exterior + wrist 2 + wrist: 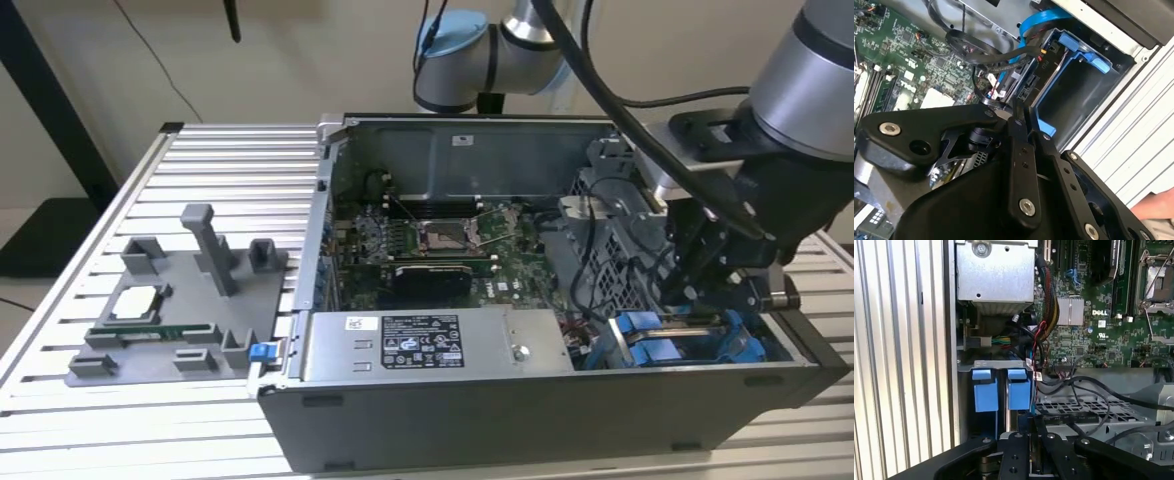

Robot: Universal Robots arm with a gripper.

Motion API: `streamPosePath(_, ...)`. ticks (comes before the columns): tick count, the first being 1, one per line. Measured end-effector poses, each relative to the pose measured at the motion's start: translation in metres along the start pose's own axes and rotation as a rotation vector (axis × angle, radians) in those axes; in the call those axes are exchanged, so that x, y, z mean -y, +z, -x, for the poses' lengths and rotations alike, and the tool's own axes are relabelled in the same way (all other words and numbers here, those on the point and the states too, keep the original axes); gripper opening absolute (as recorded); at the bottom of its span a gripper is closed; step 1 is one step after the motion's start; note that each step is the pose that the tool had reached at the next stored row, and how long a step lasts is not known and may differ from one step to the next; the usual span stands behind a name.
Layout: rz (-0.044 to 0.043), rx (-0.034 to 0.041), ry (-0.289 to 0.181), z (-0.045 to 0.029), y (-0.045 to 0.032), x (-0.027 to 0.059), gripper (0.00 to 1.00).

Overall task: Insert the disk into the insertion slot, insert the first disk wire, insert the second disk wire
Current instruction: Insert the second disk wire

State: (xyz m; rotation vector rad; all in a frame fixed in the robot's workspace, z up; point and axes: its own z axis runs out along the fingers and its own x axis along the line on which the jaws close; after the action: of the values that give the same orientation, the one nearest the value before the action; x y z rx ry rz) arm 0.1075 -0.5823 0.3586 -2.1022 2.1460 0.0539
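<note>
Looking at the gripper [1024, 114] parked low in the corner of the open computer case [534, 425] on the exterior view's right, right above the insertion slot [996, 364] with its blue tabs [985, 390]. Makes sense as a spot to hang, given the drive bay and the plugs all crowded into that one corner. Pretty sure about the disk [1071, 95] sitting down in the slot already, grey flank boxed in by its blue frame in the second wrist view, so probably onto the wire part of the job. Seeing the pincer tips drawn together, aimed at the black plug [1023, 90] at the end of the disk, with black wires [984, 47] looping in from the motherboard [909, 55] side. Can't tell whether pinching a plug or just closed on nothing, with the contact spot hidden behind the linkage. Guessing at closed tips as a way to squeeze past that cable tangle or push a connector home. Also spotting the power supply [427, 345] along the front wall, plus a grey fixture [200, 260] out on the slatted table [80, 420], well apart from the action, likely just parking for spare parts.
</note>
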Motion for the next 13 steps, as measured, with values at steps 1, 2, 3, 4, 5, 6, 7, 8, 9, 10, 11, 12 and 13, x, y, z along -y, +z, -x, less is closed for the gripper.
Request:
streamPosePath(1, 0.0000, -0.0001, 0.000, 0.0001, 0.0005, 0.0010, 0.00)
streamPosePath(2, 0.0000, 0.0002, 0.000, 0.0002, 0.0014, 0.0027, 0.00)
streamPosePath(3, 0.0000, 0.0003, 0.000, 0.0004, 0.0021, 0.0042, 0.00)
streamPosePath(4, 0.0000, 0.0002, 0.000, 0.0004, 0.0026, 0.0057, 0.00)
streamPosePath(5, 0.0000, 0.0001, 0.000, 0.0004, 0.0033, 0.0070, 0.00)
streamPosePath(6, 0.0000, 0.0000, 0.000, 0.0003, 0.0039, 0.0085, 0.00)
streamPosePath(7, 0.0000, 0.0000, 0.000, 0.0003, 0.0045, 0.0102, 0.00)
streamPosePath(8, 0.0000, 0.0001, 0.000, 0.0003, 0.0052, 0.0120, 0.00)
streamPosePath(9, 0.0000, 0.0001, 0.000, 0.0003, 0.0058, 0.0138, 0.00)
streamPosePath(10, 0.0000, 0.0002, 0.000, 0.0002, 0.0064, 0.0151, 0.00)
streamPosePath(11, 0.0001, 0.0004, 0.000, 0.0002, 0.0073, 0.0160, 0.00)
streamPosePath(12, 0.0000, 0.0002, 0.000, 0.0001, 0.0081, 0.0165, 0.00)
streamPosePath(13, 0.0000, 0.0002, 0.000, -0.0001, 0.0090, 0.0167, 0.00)
